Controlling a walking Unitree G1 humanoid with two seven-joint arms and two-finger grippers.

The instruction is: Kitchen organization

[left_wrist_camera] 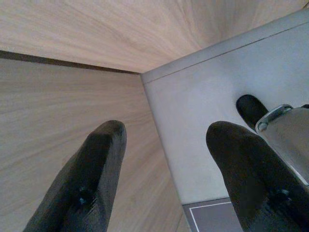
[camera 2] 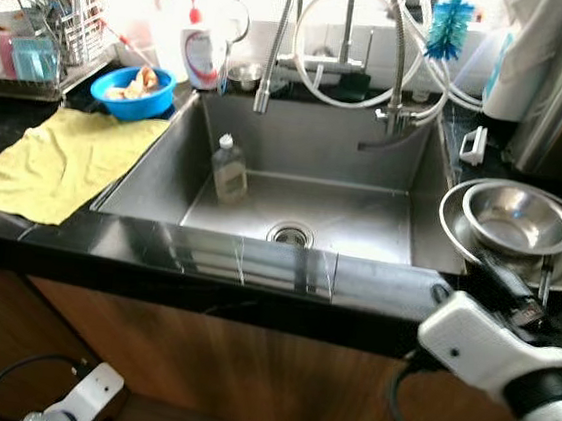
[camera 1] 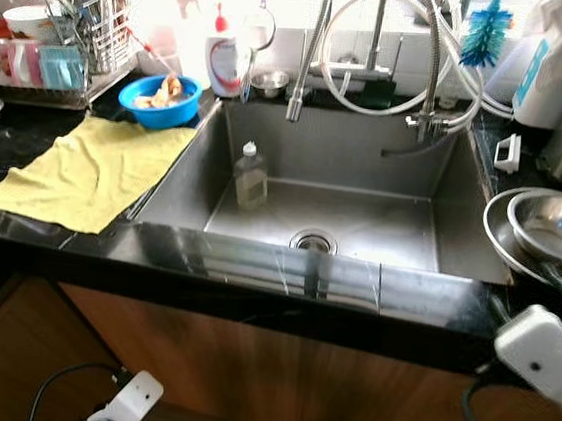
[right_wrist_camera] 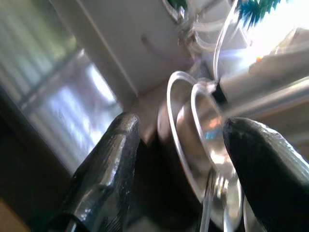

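The steel sink (camera 1: 441, 222) is seen nearly bare, a lone small bottle (camera 1: 250, 175) left standing in its basin — tidying appears barely begun. A yellow cloth (camera 1: 89, 170) is spread on the black counter to the robot's left, beside a blue bowl (camera 1: 159, 100) of scraps; nested steel bowls (camera 2: 516, 220) are stacked on the right. The right gripper (right_wrist_camera: 181, 169) is held close before those bowls, fingers spread wide and empty — likely the next pick. The left gripper (left_wrist_camera: 169, 179), also spread and empty, hangs low by the wooden cabinet (left_wrist_camera: 58, 111).
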